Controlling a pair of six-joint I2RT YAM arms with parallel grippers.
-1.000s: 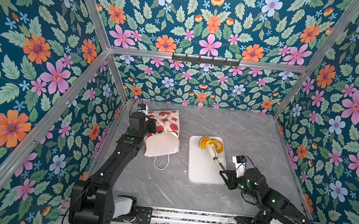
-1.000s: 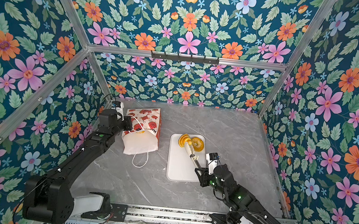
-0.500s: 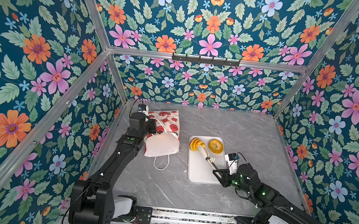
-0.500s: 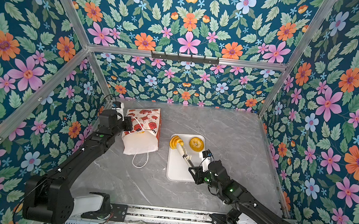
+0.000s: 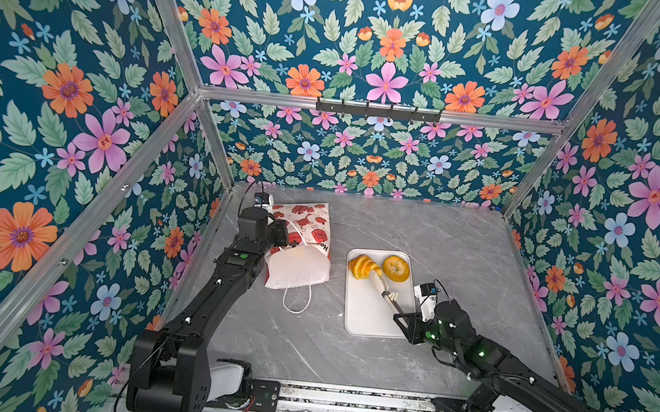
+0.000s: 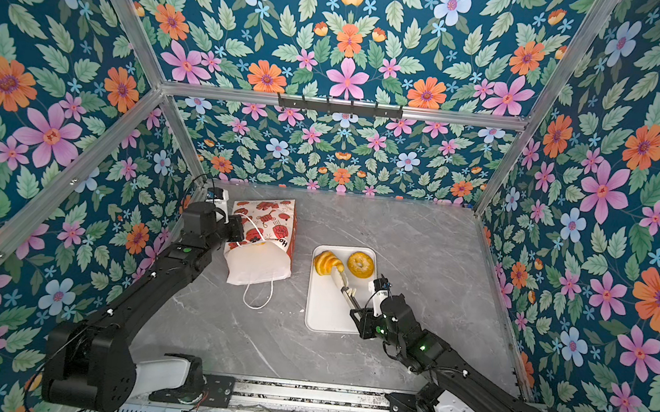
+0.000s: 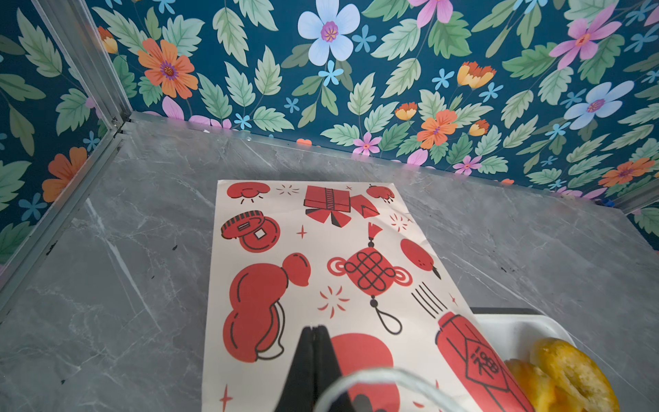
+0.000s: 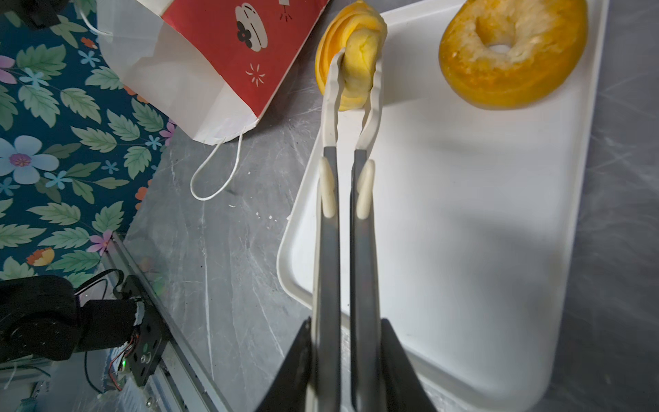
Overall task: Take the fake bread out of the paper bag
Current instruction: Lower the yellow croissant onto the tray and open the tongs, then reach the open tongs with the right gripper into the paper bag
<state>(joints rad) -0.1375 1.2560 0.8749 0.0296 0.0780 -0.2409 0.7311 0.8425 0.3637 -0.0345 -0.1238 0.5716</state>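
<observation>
A: Fake bread (image 5: 396, 267), count and where?
B: 2 visible: 1 bagel (image 6: 360, 264) lying on the 1 white tray (image 5: 366, 319), 1 croissant (image 5: 361, 265) at its far corner, next to the 1 paper bag (image 5: 301, 266) lying on the surface (image 5: 442, 235).
A: End effectors?
B: Right end effector (image 5: 404, 318) clamps 1 pair of tongs (image 5: 387, 296), tips pinching the croissant. Left end effector (image 7: 313, 333) closed by a cord handle (image 7: 378, 371). Bag print: "Ho", rest unreadable.

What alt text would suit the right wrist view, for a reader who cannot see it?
The right gripper holds tongs whose white tips pinch a yellow toy croissant at a corner of a white tray. A toy bagel lies on the tray; a red-and-white paper bag lies beside it.
</observation>
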